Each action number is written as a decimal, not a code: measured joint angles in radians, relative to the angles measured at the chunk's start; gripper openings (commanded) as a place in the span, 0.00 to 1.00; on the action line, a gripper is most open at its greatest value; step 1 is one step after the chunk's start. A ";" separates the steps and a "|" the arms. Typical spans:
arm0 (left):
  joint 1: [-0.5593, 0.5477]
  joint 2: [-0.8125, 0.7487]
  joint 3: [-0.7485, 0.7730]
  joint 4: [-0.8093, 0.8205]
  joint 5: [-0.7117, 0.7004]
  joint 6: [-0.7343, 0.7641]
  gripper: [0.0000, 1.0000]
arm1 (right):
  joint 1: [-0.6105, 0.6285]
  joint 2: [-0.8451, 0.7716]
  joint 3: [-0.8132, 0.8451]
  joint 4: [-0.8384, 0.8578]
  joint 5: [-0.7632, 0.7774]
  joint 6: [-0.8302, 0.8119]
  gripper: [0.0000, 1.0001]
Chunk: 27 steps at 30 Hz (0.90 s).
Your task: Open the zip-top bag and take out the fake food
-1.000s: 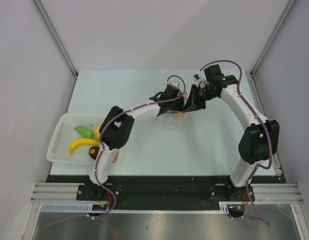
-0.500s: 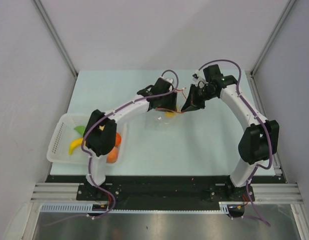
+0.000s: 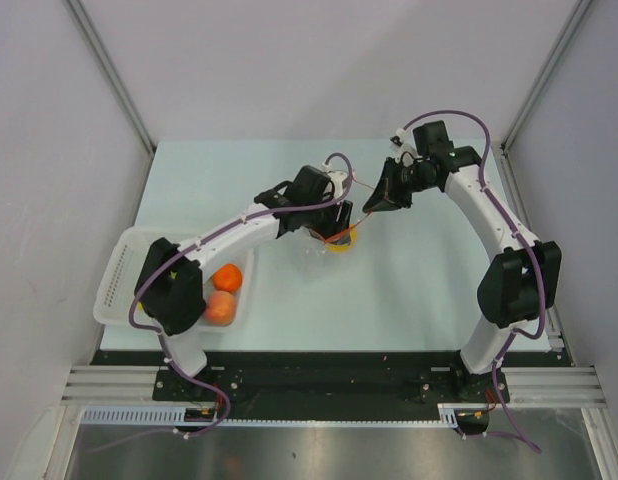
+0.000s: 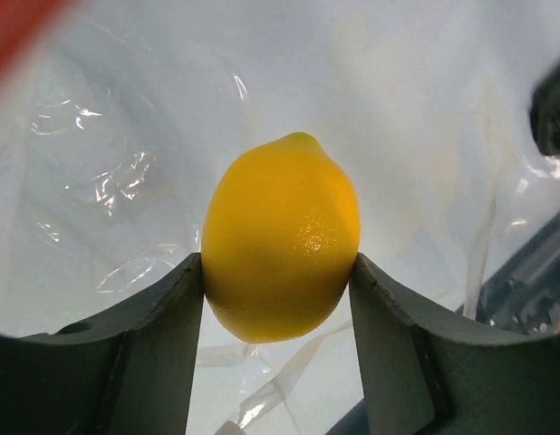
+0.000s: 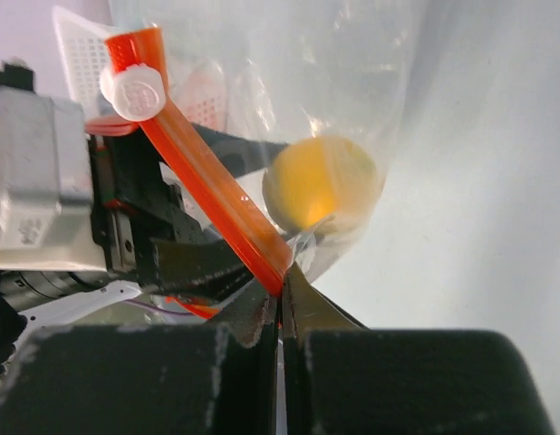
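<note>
While the right end effector [image 5: 280, 301] pinches the limp zip-top bag [image 5: 352, 72] tight by its orange zip strip [image 5: 203, 195], the left end effector [image 4: 276, 265], reaching inside, clamps the smooth, hard, probably light lemon [image 4: 282, 227] across its middle.

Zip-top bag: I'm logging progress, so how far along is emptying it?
Done: the zip-top bag is open, and two orange fruits lie in the white basket. In hand: the right gripper pinches the bag's red zip strip while the left gripper, inside the bag, grips a yellow lemon. Left: lift the lemon out; no other food shows inside.
</note>
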 measured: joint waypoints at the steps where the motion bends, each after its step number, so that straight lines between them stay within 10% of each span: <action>1: 0.000 -0.010 -0.012 0.007 0.014 0.007 0.00 | 0.001 0.001 0.009 0.001 -0.003 0.000 0.00; 12: -0.004 -0.151 -0.066 0.116 -0.003 0.062 0.00 | 0.035 0.002 0.019 -0.020 -0.001 -0.039 0.00; 27: 0.020 0.034 0.323 -0.161 0.034 -0.180 0.00 | 0.063 -0.013 0.019 -0.063 0.129 -0.088 0.00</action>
